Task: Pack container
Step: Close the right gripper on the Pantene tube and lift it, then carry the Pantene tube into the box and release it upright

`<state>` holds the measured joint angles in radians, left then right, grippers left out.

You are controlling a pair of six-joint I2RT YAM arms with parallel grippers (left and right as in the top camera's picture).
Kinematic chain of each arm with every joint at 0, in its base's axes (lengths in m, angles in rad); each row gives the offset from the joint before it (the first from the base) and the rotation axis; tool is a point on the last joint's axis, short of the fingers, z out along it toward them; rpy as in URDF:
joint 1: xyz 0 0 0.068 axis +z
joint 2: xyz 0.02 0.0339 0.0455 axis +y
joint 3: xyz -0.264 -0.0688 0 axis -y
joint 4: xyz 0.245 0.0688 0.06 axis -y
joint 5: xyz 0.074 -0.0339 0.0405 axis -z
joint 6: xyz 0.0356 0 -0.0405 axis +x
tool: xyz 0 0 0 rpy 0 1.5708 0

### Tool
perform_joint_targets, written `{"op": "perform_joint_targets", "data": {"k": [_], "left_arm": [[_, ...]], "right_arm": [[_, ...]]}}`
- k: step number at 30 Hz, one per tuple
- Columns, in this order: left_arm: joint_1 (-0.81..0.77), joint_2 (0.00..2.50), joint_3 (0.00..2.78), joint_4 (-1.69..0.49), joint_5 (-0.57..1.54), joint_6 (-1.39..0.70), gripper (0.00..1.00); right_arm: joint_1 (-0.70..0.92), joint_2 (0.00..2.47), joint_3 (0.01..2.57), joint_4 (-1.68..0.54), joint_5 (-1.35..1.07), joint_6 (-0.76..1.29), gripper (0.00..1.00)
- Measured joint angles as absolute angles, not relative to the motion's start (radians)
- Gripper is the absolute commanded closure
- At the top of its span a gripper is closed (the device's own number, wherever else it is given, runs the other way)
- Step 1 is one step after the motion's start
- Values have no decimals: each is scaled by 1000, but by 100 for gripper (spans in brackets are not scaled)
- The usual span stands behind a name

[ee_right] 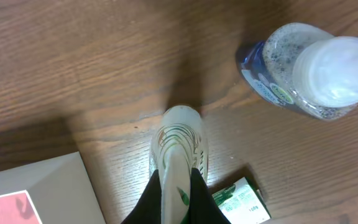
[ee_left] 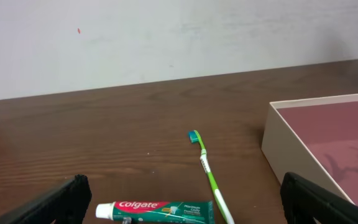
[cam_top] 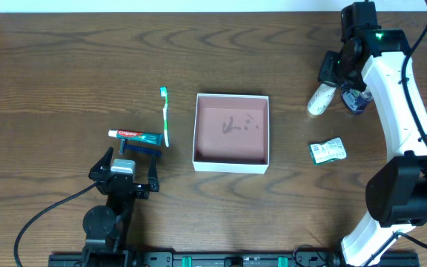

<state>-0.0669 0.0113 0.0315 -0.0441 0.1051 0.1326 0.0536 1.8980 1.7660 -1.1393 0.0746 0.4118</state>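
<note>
Dark wood desk [cam_top: 50, 74]. Container [cam_top: 231, 132] at centre, nothing inside. Right tool [ee_right: 178, 186] clamped on white tube [ee_right: 179, 146], right of container. Left tool [cam_top: 124, 167] spread wide, near toothpaste [cam_top: 135, 136]. Likely step: picking first item. Next move: carry tube over container, release.

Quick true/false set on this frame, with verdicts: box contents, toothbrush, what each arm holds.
1. The box has nothing in it. True.
2. The toothbrush lies inside the box. False: it lies on the table to the left of the box in the overhead view, next to the toothpaste.
3. The right gripper has its fingers closed on a white tube. True.
4. The left gripper holds the toothpaste. False: its fingers are spread open and hold nothing; the toothpaste lies on the table just ahead of them.
</note>
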Motion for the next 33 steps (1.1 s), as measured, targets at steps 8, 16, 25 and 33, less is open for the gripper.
{"op": "perform_joint_targets", "data": {"k": [8, 16, 25, 33], "left_arm": [[-67, 11, 31, -44, 105, 133, 2], [-67, 11, 31, -44, 105, 133, 2], [-67, 11, 31, -44, 105, 133, 2], [-67, 11, 31, -44, 105, 133, 2]], "right_arm": [[54, 1876, 1799, -1212, 84, 395, 99], [147, 1642, 1896, -1214, 97, 385, 99], [414, 1507, 1921, -1157, 97, 427, 99], [572, 1602, 1921, -1134, 118, 472, 99]]}}
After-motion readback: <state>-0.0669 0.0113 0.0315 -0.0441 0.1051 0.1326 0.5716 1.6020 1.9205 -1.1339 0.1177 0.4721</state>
